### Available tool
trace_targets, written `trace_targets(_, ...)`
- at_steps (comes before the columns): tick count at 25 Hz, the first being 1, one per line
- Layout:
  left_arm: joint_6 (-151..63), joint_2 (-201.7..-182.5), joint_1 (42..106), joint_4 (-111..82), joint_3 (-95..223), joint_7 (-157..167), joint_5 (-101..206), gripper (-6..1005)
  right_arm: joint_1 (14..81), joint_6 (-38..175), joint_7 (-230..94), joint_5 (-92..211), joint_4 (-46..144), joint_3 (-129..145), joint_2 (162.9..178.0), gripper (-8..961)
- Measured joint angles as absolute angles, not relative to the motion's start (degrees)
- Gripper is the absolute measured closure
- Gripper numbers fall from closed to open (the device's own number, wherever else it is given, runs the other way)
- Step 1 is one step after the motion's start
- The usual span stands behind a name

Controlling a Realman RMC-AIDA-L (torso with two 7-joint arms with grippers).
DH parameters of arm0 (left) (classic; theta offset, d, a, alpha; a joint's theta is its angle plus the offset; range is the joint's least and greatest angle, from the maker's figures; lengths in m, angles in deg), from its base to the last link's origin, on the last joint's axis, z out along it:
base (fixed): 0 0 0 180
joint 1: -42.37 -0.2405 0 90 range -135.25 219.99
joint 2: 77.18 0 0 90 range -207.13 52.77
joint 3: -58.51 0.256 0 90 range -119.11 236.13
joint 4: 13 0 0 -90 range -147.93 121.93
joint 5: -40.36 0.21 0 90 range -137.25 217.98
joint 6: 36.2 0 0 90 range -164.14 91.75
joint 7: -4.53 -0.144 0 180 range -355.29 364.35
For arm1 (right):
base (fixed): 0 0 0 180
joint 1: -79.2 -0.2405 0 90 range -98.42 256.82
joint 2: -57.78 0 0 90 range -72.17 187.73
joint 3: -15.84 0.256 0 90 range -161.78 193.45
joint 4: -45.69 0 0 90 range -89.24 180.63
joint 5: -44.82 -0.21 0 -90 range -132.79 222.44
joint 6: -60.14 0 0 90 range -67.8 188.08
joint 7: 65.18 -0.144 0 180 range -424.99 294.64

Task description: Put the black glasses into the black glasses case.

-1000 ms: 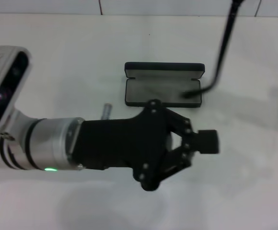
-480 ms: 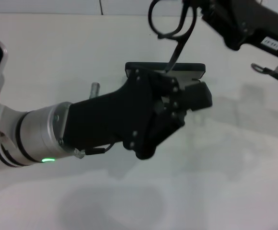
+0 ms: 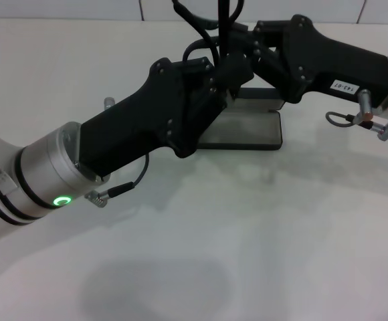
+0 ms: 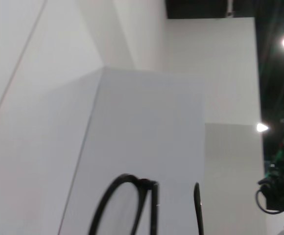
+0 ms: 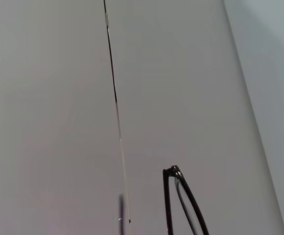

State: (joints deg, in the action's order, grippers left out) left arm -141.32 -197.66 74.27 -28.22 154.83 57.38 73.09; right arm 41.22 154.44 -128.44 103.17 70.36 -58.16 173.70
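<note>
The black glasses (image 3: 223, 17) are held up at the top middle of the head view, above the open black glasses case (image 3: 247, 127) with its grey lining, which lies on the white table. My right gripper (image 3: 244, 57) reaches in from the right and is shut on the glasses. My left gripper (image 3: 224, 77) reaches in from the lower left and meets the right one just above the case's far edge. The left arm hides the case's left part. The glasses' frame also shows in the left wrist view (image 4: 149, 185) and the right wrist view (image 5: 166, 200).
The white table (image 3: 261, 241) spreads all around the case. A tiled wall edge (image 3: 80, 10) runs along the back. A looped cable (image 3: 348, 119) hangs from the right arm's wrist.
The right arm has come in from the upper right with the glasses. The left gripper has swung up and back from in front of the case to meet it above the case.
</note>
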Motion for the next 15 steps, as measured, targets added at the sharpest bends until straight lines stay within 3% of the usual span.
trace_targets(15,-139.1,-197.68,74.0,-27.5,154.8,58.6,72.9,981,41.2,153.6,-128.7,103.9,70.9,-60.6,173.70,890)
